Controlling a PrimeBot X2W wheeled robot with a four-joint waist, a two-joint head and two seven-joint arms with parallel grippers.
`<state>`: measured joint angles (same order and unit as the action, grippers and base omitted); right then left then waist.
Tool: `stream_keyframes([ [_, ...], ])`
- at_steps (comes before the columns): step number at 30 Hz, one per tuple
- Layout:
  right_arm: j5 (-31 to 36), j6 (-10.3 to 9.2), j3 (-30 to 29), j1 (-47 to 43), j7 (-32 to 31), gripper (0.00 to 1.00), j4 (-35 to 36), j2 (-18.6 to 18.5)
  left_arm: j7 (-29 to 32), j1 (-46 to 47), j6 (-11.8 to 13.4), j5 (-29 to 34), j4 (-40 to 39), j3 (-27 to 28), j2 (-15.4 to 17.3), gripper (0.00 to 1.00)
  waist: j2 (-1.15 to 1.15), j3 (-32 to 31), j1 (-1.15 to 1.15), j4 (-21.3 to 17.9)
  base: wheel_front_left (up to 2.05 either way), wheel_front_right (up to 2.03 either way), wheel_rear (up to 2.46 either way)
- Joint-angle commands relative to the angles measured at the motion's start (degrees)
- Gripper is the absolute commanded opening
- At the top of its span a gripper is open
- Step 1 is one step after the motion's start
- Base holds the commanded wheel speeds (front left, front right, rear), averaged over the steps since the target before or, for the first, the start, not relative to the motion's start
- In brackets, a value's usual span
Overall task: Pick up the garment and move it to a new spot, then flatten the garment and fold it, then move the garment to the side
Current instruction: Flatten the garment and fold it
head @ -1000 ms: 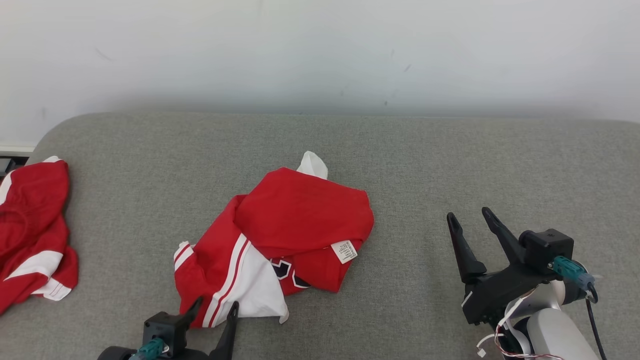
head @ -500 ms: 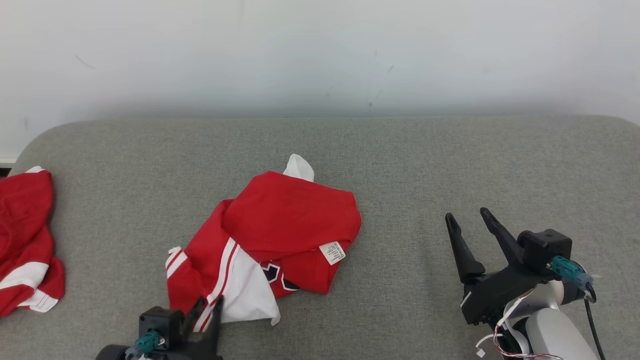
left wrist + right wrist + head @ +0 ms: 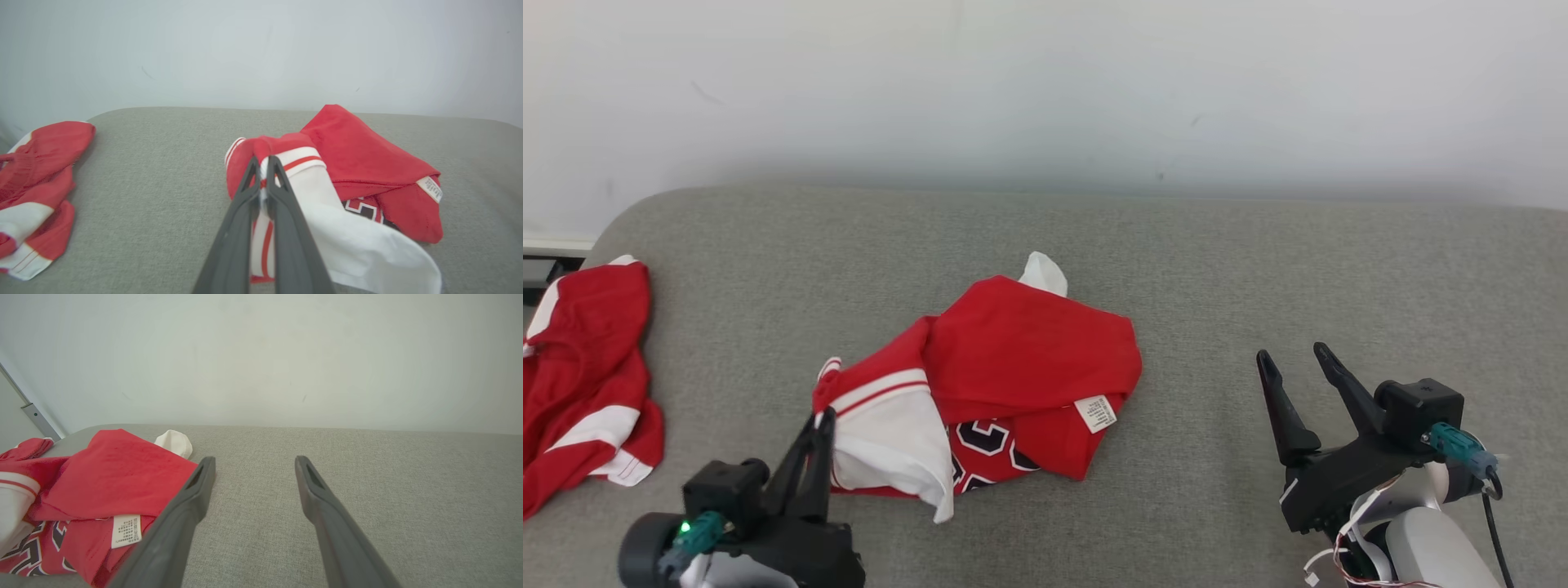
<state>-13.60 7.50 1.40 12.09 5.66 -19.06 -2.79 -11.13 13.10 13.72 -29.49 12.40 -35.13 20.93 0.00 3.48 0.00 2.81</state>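
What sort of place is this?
Hard to say; perhaps a plain test room: a grey upholstered surface, like a sofa, against a bare white wall, with a red jersey and a second red garment on it.

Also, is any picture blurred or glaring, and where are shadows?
Head view: soft even light, no glare, a faint shadow under the garment. Left wrist view: the left gripper looks soft near the lens. Right wrist view: sharp, the label print shows.

Nothing reads: the tag (image 3: 1095, 413) on the garment (image 3: 1029, 351) bears tiny print, its block lettering (image 3: 980, 438) half hidden.
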Motion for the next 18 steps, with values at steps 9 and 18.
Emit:
stream_keyframes([
  [9,-0.55,-0.02,-0.10,0.31,0.57,1.00,-0.40,-0.20,1.81,-4.68,2.38,-2.50,-5.40,3.03,4.39,0.00,0.00,0.38,0.00,3.54,0.00,0.00,0.00],
  [18,0.06,-0.02,-0.13,0.71,0.31,1.00,-0.48,-0.19,0.27,-7.95,0.74,-7.24,-2.99,5.22,4.11,0.00,0.00,0.83,0.00,5.42,0.00,0.00,0.00],
])
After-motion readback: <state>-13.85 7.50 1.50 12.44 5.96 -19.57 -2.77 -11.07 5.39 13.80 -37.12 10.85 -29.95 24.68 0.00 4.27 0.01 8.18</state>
